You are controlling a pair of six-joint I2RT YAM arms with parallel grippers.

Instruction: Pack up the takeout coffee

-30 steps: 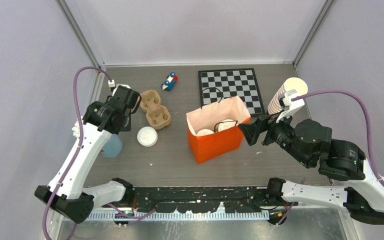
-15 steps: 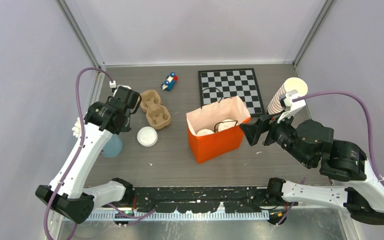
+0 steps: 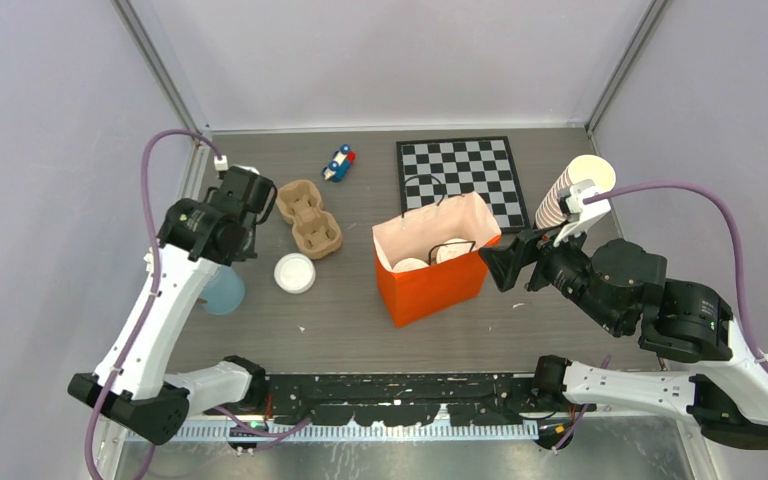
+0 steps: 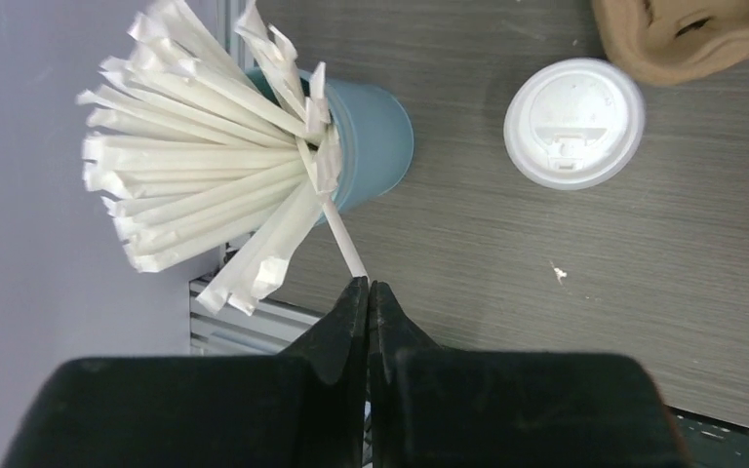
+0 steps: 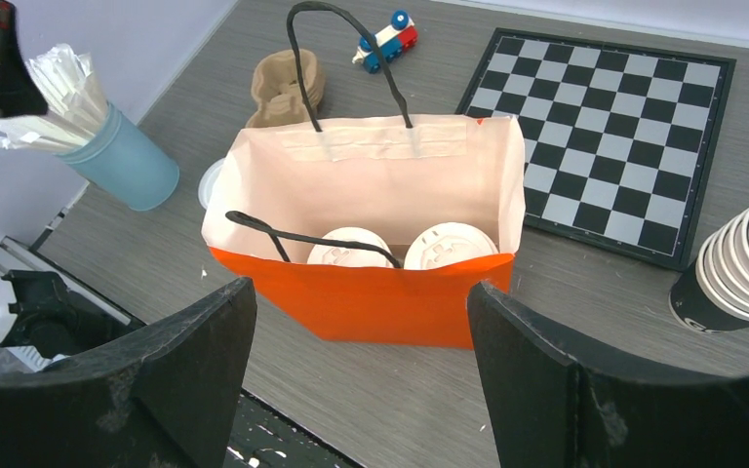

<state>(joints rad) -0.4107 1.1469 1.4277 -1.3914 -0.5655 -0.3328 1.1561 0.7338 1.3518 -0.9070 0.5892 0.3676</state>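
1. Plainly, both takeout coffee cups, one [image 5: 348,247] and its neighbour [image 5: 449,244], sit inside the orange bag [image 5: 371,304], side by side along its near wall, touching or nearly so.
2. Each stands upright: the long axis runs straight up, with the lid on top and the base hidden down in the bag. Which way the sip holes face is too small to tell.
3. Handling, as I judge it: the thin paper walls would dent under a hard squeeze. The snap-on plastic lid could pop if pushed from the side. Any liquid (nothing shows whether they are filled) would punish a tilt. The best hold is around the body just below the lid rim, lightly, kept vertical.
4. By the left edge of the desk [image 4: 507,253], the left fingers [image 4: 368,288] are closed. They seem to pinch the end of one wrapped straw [image 4: 339,234] leaning out of the blue cup [image 4: 375,146], well apart from the bag.
5. Over by the bag's right end, the right fingers [image 3: 495,268] stand wide apart and hold nothing, facing the bag.
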